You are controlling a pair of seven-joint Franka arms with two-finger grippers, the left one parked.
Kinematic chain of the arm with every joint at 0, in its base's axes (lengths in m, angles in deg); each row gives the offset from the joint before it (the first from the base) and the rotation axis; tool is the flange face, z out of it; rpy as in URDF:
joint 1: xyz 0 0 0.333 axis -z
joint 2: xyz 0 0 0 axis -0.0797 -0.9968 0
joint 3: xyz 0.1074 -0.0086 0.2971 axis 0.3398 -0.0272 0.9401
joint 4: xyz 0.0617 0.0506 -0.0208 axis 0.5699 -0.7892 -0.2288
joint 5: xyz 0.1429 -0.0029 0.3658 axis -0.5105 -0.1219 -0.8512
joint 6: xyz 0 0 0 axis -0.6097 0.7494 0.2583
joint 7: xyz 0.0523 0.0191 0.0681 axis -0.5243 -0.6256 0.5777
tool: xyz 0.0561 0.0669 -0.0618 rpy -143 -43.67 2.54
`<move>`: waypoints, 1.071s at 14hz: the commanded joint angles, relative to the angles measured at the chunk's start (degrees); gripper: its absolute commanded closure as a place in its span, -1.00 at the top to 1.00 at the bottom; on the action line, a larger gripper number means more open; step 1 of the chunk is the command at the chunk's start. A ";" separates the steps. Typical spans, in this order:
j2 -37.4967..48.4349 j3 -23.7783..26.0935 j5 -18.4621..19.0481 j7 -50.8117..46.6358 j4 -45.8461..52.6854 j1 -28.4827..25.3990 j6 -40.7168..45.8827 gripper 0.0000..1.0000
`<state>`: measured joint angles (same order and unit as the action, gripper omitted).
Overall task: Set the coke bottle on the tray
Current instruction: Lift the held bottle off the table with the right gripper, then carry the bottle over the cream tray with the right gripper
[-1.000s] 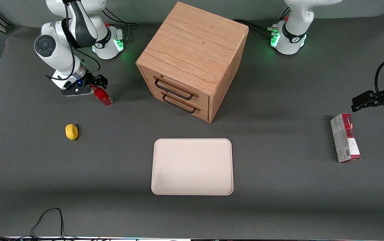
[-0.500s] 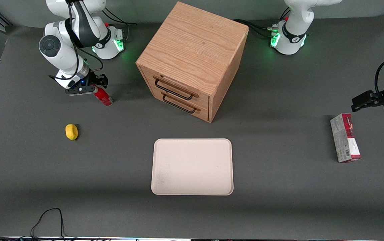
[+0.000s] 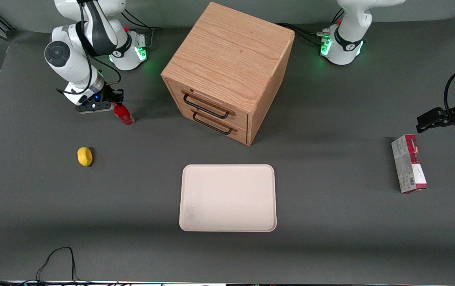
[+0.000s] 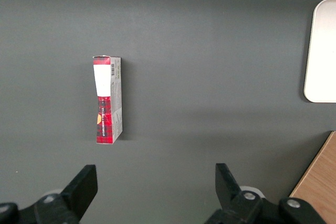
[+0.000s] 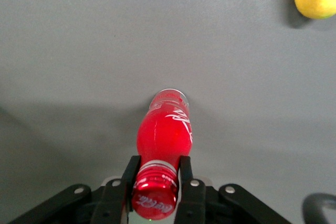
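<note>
One coke bottle (image 5: 164, 135) stands upright between the fingers of the pincer (image 5: 156, 184), which closes on its neck just under the red cap; its long axis runs straight down from the pincer to the worktop (image 3: 330, 246). It sits near the worktop edge farthest from the front camera, toward the working arm's end. The tray (image 3: 228, 198) lies well apart, nearer the front camera. The bottle looks slim, glossy red, with white lettering.

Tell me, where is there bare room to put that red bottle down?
The tray is bare all over. Open table also lies between tray and lemon, and between tray and carton. It is tighter where the gripper pinches the bottle at its neck, with the cabinet beside it.
</note>
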<state>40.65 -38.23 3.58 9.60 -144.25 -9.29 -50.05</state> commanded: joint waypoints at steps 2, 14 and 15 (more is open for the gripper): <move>-2.78 -0.42 -0.38 -1.44 8.69 1.38 4.44 -1.00; -28.44 1.60 -1.60 -10.40 71.45 2.17 42.14 -1.00; -29.50 1.95 -3.00 -11.10 74.26 2.26 42.68 -1.00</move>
<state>16.58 -37.79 2.87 0.98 -79.95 -7.70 -11.58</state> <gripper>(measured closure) 0.661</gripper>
